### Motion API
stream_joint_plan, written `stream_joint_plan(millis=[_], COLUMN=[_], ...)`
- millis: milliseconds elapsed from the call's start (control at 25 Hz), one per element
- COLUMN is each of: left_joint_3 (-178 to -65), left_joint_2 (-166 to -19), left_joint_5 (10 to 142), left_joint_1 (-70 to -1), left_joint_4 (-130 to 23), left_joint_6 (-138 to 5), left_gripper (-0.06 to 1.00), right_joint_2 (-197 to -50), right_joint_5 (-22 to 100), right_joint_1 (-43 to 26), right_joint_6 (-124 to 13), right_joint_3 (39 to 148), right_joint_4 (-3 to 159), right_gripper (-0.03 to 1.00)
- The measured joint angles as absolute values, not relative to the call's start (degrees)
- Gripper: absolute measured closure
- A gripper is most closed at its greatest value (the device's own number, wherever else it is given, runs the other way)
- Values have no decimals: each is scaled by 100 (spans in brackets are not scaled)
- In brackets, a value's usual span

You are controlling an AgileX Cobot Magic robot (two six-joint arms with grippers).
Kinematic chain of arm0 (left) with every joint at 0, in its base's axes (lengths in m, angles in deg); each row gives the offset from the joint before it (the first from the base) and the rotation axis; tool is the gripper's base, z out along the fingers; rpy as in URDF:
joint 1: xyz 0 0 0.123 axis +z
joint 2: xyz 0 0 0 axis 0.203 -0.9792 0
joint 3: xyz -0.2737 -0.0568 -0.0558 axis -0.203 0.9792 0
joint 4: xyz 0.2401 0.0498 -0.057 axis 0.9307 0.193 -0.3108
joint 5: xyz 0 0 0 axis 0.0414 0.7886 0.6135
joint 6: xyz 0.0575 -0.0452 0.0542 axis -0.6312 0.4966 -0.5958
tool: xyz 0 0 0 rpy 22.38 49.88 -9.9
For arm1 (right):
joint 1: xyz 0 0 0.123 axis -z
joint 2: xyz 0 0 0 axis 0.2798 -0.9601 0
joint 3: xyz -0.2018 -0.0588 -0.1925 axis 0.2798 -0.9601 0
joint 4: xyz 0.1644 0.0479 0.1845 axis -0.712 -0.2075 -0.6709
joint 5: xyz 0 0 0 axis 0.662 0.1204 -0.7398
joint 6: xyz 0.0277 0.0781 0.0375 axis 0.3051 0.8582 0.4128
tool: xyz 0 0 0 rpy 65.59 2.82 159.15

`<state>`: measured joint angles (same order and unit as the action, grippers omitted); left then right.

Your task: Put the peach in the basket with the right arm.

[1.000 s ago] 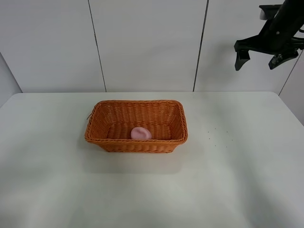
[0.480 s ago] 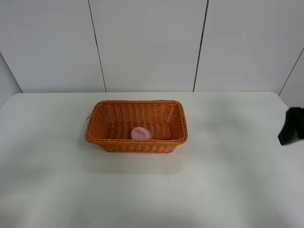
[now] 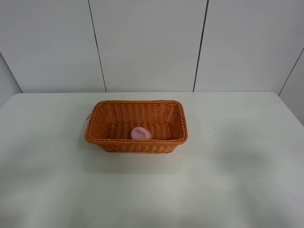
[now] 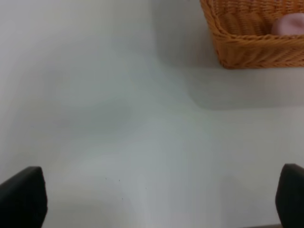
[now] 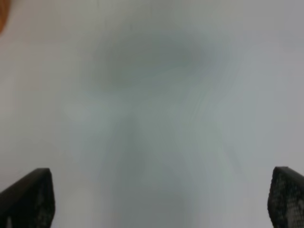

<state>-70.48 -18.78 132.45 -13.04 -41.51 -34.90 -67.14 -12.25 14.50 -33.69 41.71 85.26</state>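
The pale pink peach [image 3: 141, 133] lies inside the orange-brown wicker basket [image 3: 137, 102], near its front wall, at the middle of the white table. Neither arm shows in the exterior high view. In the left wrist view the basket [image 4: 247, 47] stands well beyond my left gripper [image 4: 152, 199], and the peach [image 4: 290, 23] peeks over its rim. The left gripper is open, its fingertips [image 4: 23, 195] wide apart over bare table. My right gripper [image 5: 152, 197] is open too, holding nothing, its dark fingertips [image 5: 29, 197] over blurred white table.
The white table [image 3: 228, 180] spreads around the basket, with grey wall panels [image 3: 147, 42] behind it. A sliver of orange [image 5: 2, 14] shows at the edge of the right wrist view, likely the basket.
The right arm, high at the upper right a second ago, dropped to the right edge and has left the exterior view. Basket and peach have not moved.
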Motion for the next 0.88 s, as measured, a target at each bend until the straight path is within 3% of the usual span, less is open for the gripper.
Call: stream_joint_plan(millis=[360, 880], left_joint_3=[-7048, -7048], left_joint_2=[-1878, -1878], left_joint_5=[13244, 13244], left_joint_1=[-1304, -1304], left_joint_4=[-4151, -4151], left_joint_6=[-3490, -3490], left_gripper=[-4, -4], right_joint_2=[-5044, -5012], right_joint_5=[-1131, -1131], right_joint_1=[1450, 1450], right_joint_6=[-3355, -3355], right_joint_3=[4145, 4145], right_joint_4=[8526, 8524], right_gripper=[27, 27])
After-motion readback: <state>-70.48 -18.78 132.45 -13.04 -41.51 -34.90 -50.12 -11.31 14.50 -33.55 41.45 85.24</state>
